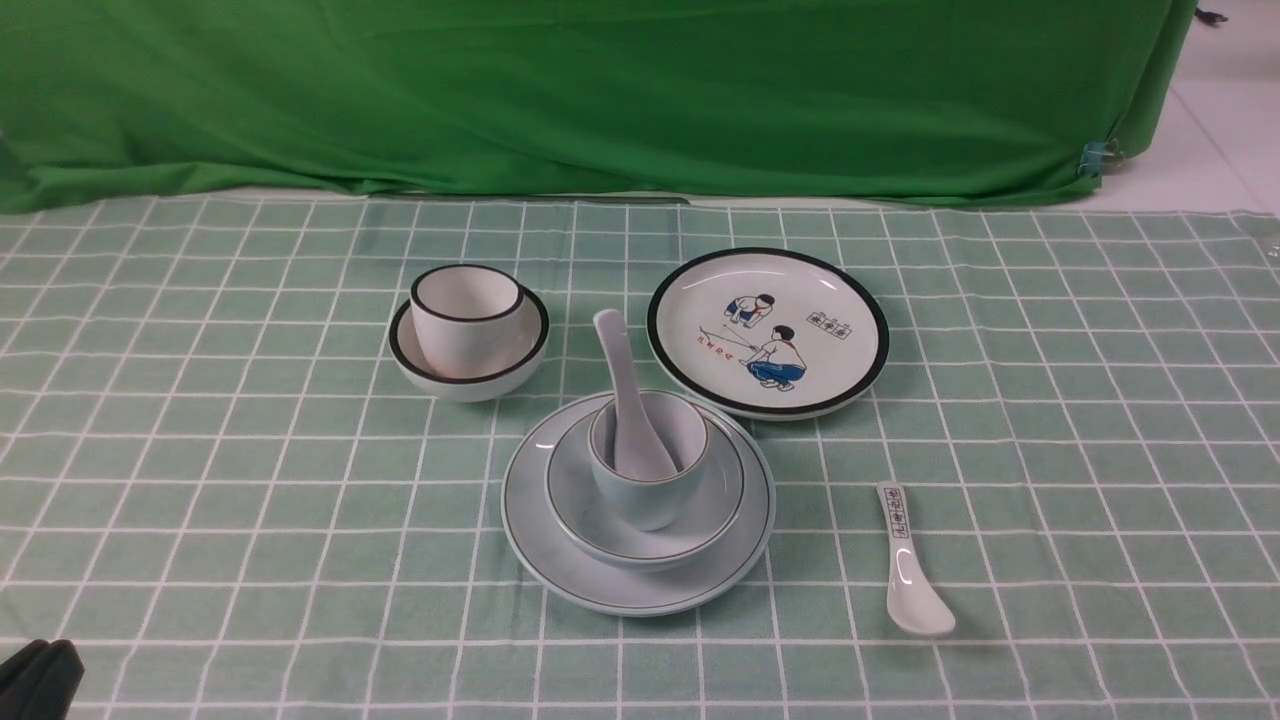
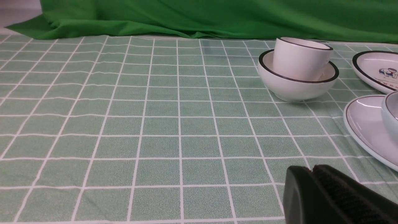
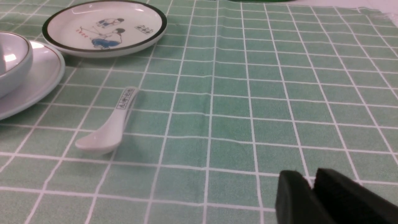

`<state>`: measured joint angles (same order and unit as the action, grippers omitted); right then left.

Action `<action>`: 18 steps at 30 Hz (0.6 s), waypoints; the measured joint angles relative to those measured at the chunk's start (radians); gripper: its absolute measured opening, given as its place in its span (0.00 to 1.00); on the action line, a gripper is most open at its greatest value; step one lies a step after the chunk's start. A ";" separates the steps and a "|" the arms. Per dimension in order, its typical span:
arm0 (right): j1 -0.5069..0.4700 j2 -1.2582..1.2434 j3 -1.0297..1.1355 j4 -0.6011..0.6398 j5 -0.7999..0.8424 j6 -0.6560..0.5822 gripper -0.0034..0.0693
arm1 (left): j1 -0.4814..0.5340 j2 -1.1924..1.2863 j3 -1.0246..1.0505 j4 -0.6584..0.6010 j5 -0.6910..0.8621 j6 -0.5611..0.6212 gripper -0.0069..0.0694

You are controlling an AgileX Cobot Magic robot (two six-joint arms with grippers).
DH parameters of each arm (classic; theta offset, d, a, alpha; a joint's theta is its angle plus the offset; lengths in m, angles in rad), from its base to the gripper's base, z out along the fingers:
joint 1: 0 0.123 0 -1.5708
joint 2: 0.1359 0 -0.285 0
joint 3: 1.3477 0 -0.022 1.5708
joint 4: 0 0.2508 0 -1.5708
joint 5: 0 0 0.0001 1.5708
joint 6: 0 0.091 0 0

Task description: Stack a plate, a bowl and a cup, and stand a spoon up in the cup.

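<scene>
Only a dark corner of the left gripper [image 1: 40, 678] shows at the bottom-left edge of the front view, too little to read its jaws there; the right gripper is out of that picture. Mid-cloth, the plate [image 1: 540, 540] carries the bowl [image 1: 720, 500], the cup [image 1: 650, 490] sits in the bowl, and the spoon [image 1: 625, 390] stands in the cup, handle leaning toward the backdrop. From the left wrist, the left gripper [image 2: 312, 174] has its pads pressed together on nothing; the plate [image 2: 360, 121] is cut off by the frame edge, with only a sliver of the bowl [image 2: 392, 115]. From the right wrist, the right gripper [image 3: 312, 182] holds nothing and its fingers look nearly together, though whether a gap remains cannot be told; the plate [image 3: 37, 81] and bowl [image 3: 15, 62] are cropped at the frame edge.
</scene>
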<state>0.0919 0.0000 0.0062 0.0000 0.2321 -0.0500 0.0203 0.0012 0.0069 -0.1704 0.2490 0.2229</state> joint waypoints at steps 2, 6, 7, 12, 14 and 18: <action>0.000 0.000 0.000 0.000 0.000 0.000 0.25 | 0.000 0.000 0.000 0.000 -0.001 0.000 0.11; 0.000 0.000 0.000 0.000 0.000 0.000 0.26 | 0.000 0.000 0.000 0.000 -0.001 -0.001 0.11; 0.000 0.000 0.000 0.000 0.000 0.000 0.26 | 0.000 0.000 0.000 0.000 -0.001 -0.001 0.11; 0.000 0.000 0.000 0.000 0.000 0.000 0.27 | 0.000 0.000 0.000 0.000 -0.001 -0.004 0.11; 0.000 0.000 0.000 0.000 0.000 0.000 0.28 | 0.000 0.000 0.000 0.000 -0.001 -0.004 0.11; 0.000 0.000 0.000 0.000 0.000 0.000 0.30 | 0.000 0.000 0.000 0.000 -0.001 -0.004 0.11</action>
<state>0.0919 0.0000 0.0062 0.0000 0.2321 -0.0500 0.0203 0.0012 0.0069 -0.1704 0.2483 0.2188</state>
